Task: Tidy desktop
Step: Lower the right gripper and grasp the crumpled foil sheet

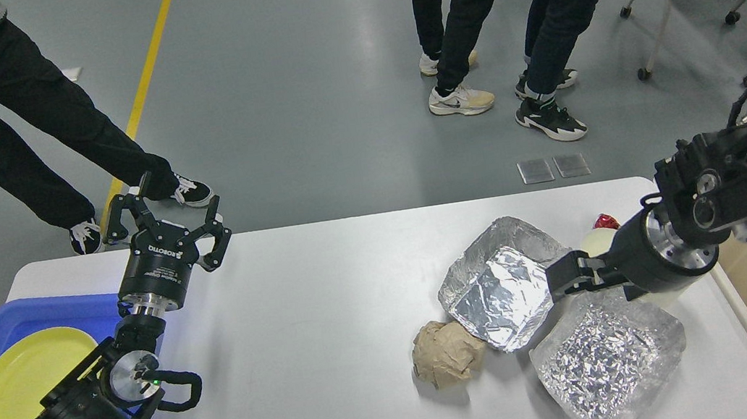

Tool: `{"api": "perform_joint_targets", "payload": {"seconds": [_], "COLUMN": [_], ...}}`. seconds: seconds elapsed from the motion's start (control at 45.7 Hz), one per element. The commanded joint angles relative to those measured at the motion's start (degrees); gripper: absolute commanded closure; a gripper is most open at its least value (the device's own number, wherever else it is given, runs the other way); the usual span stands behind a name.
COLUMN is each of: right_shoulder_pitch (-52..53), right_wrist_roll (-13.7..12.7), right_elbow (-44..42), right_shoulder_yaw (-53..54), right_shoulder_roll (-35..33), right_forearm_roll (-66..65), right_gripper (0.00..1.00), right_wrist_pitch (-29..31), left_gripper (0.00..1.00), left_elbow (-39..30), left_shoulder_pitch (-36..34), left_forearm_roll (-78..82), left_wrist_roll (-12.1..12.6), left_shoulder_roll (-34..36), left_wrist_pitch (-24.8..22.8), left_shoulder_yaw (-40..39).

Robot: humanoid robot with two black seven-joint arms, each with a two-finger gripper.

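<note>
A white desktop (301, 322) on grey floor holds foil trays (498, 287); the left gripper (164, 220) hovers spread, the right gripper (562, 278) reaches over them, fingers indistinct.

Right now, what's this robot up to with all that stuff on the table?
It is tidying a white table. Its right gripper reaches high over a foil tray, at the tray's right edge; whether it grips anything is unclear. Its left gripper is open and empty, raised beside a blue tray holding a yellow plate. A crumpled paper ball and a second foil tray wait on the table.
</note>
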Motion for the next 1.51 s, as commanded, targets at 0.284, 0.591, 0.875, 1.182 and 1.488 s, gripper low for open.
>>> {"api": "perform_joint_targets", "payload": {"seconds": [0.284, 0.591, 0.875, 1.182, 1.488], "right_shoulder_pitch": [-20.27, -29.5, -39.17, -44.97, -46.64], "right_wrist_roll": [-0.24, -0.16, 0.2, 0.28, 0.2], "right_elbow": [-3.59, -9.03, -15.45, -16.51, -17.74], "right_shoulder_yaw": [-0.41, 1.52, 9.6, 16.64, 18.92], "right_shoulder_roll": [-2.46, -3.87, -7.65, -9.23, -9.23], "right_forearm_roll": [7.29, 11.08, 11.17, 11.17, 12.66], "right_gripper": [0.0, 0.0, 0.0, 0.04, 0.5], "right_wrist_pitch": [-15.35, -19.05, -21.77, -24.41, -27.84], "left_gripper": [0.0, 0.0, 0.0, 0.0, 0.0], "left_elbow": [0.0, 0.0, 0.0, 0.0, 0.0], "left_shoulder_pitch": [0.0, 0.0, 0.0, 0.0, 0.0], "left_forearm_roll": [0.03, 0.02, -0.06, 0.02, -0.06], "left_wrist_roll": [0.0, 0.0, 0.0, 0.0, 0.0], "left_shoulder_roll": [0.06, -0.12, -0.12, -0.12, -0.12], "left_wrist_pitch": [-0.01, -0.01, 0.07, -0.01, -0.01], "left_shoulder_yaw": [0.0, 0.0, 0.0, 0.0, 0.0]}}
